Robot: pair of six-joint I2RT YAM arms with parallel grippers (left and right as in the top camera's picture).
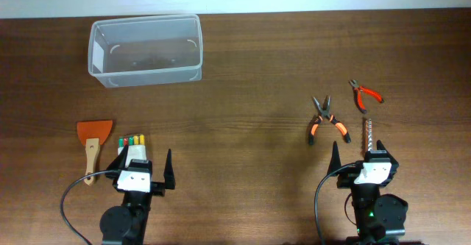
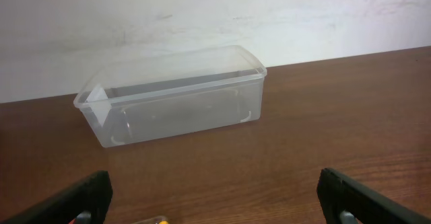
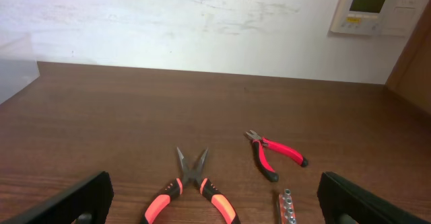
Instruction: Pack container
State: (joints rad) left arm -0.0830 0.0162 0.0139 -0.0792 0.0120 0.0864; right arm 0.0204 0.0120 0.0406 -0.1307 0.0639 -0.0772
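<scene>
My left claw (image 2: 214,207) and right claw (image 3: 215,207) both stand wide open, gripping nothing, raised well above the near edge of the desk (image 1: 257,61). The container (image 1: 151,76) sits upright at the far left, straight ahead of my left claw and well apart from the orange-handled pliers (image 1: 324,120) near my right claw

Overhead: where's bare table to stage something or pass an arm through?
Widest bare patch: table centre, between the container and the orange-handled pliers. Also bare: the far edge right of the container. Crowded: near left around the scraper and coloured bits; near right around the red cutters and bit strip.
</scene>
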